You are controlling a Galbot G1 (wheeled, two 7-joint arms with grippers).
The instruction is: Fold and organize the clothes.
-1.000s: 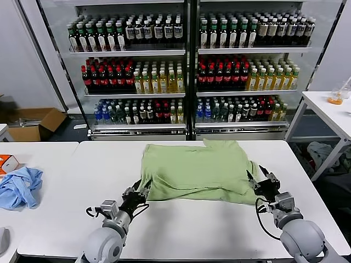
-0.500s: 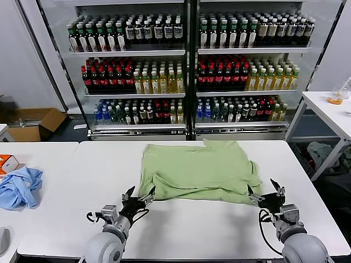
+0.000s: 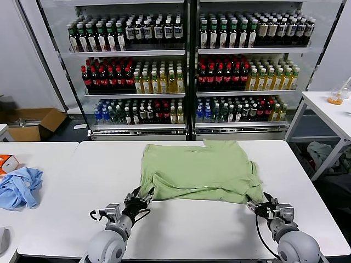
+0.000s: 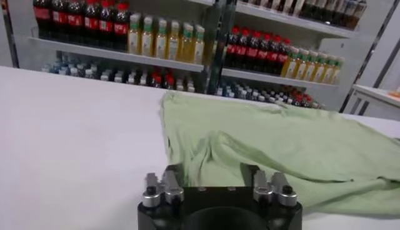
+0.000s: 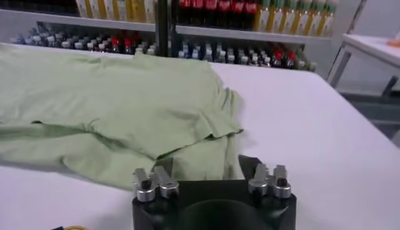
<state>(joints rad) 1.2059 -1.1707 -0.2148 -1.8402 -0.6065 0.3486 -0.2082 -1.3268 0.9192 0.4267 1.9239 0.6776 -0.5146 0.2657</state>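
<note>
No writing is reading clearly anywhere. The light green shirt point(image 3: 200, 171) is lying rumpled and partly folded, plain side up, across the far middle of the white table point(image 3: 192, 230). The left gripper point(image 3: 141, 198) is closing at its near left corner while the right gripper point(image 3: 262, 204) is closing at its near right corner.

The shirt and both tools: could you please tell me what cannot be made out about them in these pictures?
- Shirt: collar, buttons and any print are not visible in any view; it lies folded over itself.
- Left tool: the wrist view's lower edge cuts off its body behind the fingers; they are still open, not yet holding the hem.
- Right tool: likewise, cut off behind the fingers in its wrist view, and they too are still open, not yet holding the hem.
</note>
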